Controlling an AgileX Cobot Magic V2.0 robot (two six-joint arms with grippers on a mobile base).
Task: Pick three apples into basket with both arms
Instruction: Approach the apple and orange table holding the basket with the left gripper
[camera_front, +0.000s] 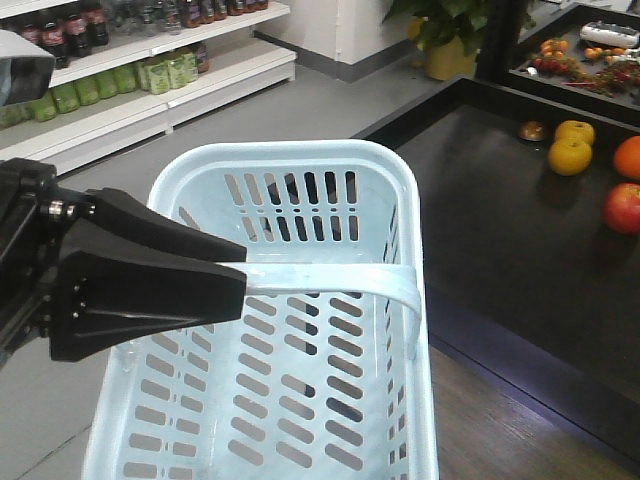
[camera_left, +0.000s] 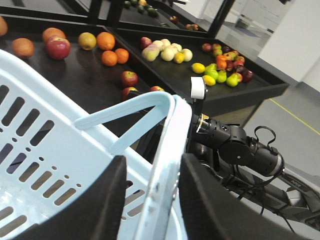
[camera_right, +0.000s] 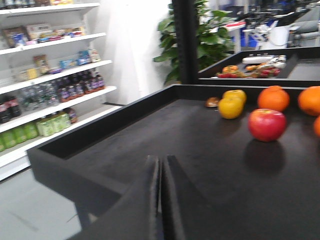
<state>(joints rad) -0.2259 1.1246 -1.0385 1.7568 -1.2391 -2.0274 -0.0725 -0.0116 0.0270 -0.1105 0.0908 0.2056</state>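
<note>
Your left gripper (camera_front: 235, 280) has its jaws closed on the basket (camera_front: 290, 150), pinching the band handle. The basket hangs empty just beside the edge of the surface (camera_right: 165, 130). Your right gripper (camera_right: 160, 159) has its jaws pressed flat together with nothing in them, low over the surface near its corner.

The three apples (camera_left: 129, 78) you want are the dark maroon ones. In the left wrist view one sits in plain sight on the surface, and two more peep out from behind the handle, all on the side of the surface nearest the basket. None is in the basket yet, so the step in hand is the first pick.

Open the right jaws wide before you travel, not over the fruit. Do not go for the brighter red apple (camera_right: 267, 125) beside the oranges (camera_right: 273, 98) straight ahead of the right wrist; it looks like the wrong one. Come down from above, straddle the apple at its widest, and close gently, since a round fruit will likely roll if nudged on one side. Hold the basket level meanwhile.
</note>
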